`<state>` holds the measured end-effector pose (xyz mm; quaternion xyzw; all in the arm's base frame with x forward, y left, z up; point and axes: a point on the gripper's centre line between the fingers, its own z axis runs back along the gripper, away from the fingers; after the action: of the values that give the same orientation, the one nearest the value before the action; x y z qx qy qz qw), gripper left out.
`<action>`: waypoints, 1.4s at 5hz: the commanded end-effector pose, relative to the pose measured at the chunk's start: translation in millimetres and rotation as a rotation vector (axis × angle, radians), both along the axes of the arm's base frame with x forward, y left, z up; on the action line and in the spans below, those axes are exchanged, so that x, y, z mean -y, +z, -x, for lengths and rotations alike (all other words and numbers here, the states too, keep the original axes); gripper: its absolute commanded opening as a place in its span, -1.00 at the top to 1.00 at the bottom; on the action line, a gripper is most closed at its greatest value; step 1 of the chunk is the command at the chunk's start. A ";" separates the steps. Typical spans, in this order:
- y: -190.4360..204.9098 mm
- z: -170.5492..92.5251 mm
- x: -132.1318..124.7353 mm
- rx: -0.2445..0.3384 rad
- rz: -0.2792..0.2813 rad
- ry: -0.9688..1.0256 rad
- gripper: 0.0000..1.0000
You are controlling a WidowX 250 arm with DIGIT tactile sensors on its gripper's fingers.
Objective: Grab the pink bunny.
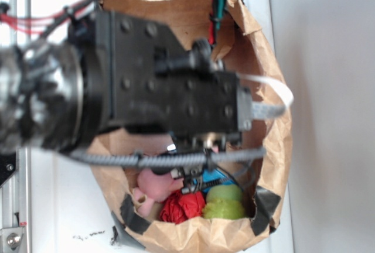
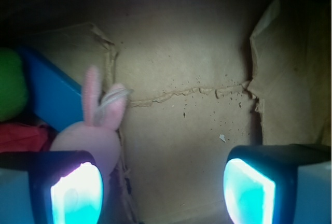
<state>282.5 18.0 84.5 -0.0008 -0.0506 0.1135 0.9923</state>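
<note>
- My gripper is spread wide, with nothing between its fingers.
- The pink bunny sits just behind my left finger, ears up, on the paper bag floor.
- The red ball and green plush lie beside it.

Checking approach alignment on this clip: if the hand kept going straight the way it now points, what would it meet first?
Probably the bare brown paper bag lining, which fills the gap between the open fingers. The pink bunny sits off-centre, just above one finger, so that finger might brush it; depth is unclear.
</note>
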 end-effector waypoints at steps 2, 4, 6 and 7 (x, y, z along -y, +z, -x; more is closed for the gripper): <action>1.7 26.1 54.7 -0.044 0.316 -0.127 -1.00; -11.6 25.8 90.2 -0.048 0.320 -0.168 -1.00; -65.3 22.0 97.9 -0.053 0.165 -0.142 -1.00; -78.9 39.5 94.0 -0.071 0.116 -0.125 -1.00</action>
<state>250.3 -73.6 11.5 -0.0609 -0.0130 0.0644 0.9960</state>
